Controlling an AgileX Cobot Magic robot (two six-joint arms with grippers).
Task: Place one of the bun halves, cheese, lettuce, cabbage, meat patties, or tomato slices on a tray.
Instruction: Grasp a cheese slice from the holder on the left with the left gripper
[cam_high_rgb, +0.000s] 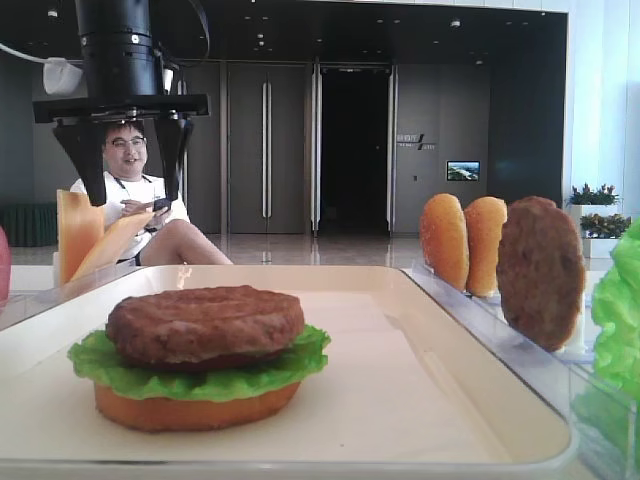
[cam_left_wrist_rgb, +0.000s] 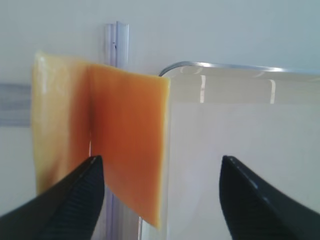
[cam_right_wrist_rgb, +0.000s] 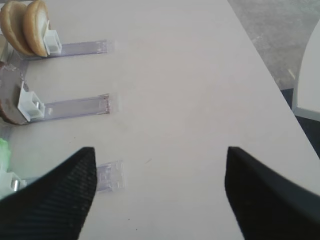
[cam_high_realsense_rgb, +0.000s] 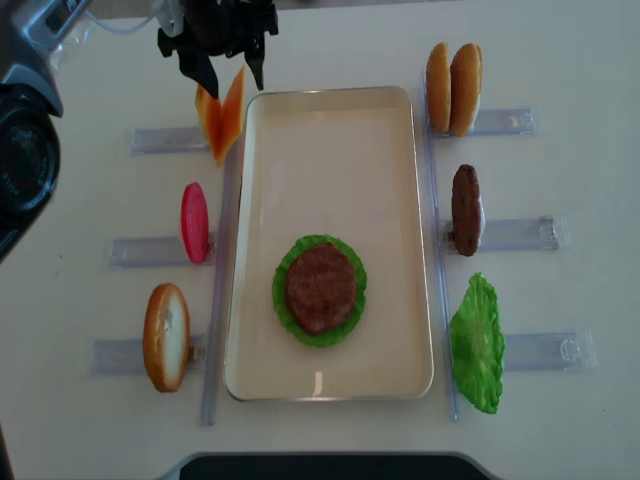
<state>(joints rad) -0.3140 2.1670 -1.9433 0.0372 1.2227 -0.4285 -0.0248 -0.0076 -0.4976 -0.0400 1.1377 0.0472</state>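
Already the tray (cam_high_realsense_rgb: 330, 150) holds a partial burger: a bun half (cam_high_rgb: 195, 408) at the bottom, lettuce (cam_high_rgb: 200, 368) over it, and a meat patty (cam_high_rgb: 205, 325) on top. Judging by that stack, the step in hand is fetching the cheese (cam_high_realsense_rgb: 222, 122), which stands on edge in a clear rack (cam_high_realsense_rgb: 165, 140) on the desk (cam_high_realsense_rgb: 560, 60), just outside the tray's far left corner.

The left hand (cam_high_realsense_rgb: 222, 62) hovers directly above those slices with its fingers apart and nothing between them. In the left wrist view the two orange slices (cam_left_wrist_rgb: 100, 145) lean against each other, and the dark fingertips (cam_left_wrist_rgb: 75, 200) straddle only the right one; the tray's rounded rim (cam_left_wrist_rgb: 200, 65) runs just beside them.

The next move probably calls for lowering straight down so the fingers pass on either side of a single slice, then closing on its flat faces. The slices are thin and touching, so picking up two together, or nudging one over, seems a real risk.

The right hand (cam_right_wrist_rgb: 160, 195) hangs over bare desk with its fingers wide apart and empty, near the right-hand racks where spare bun halves (cam_right_wrist_rgb: 25, 25) stand.
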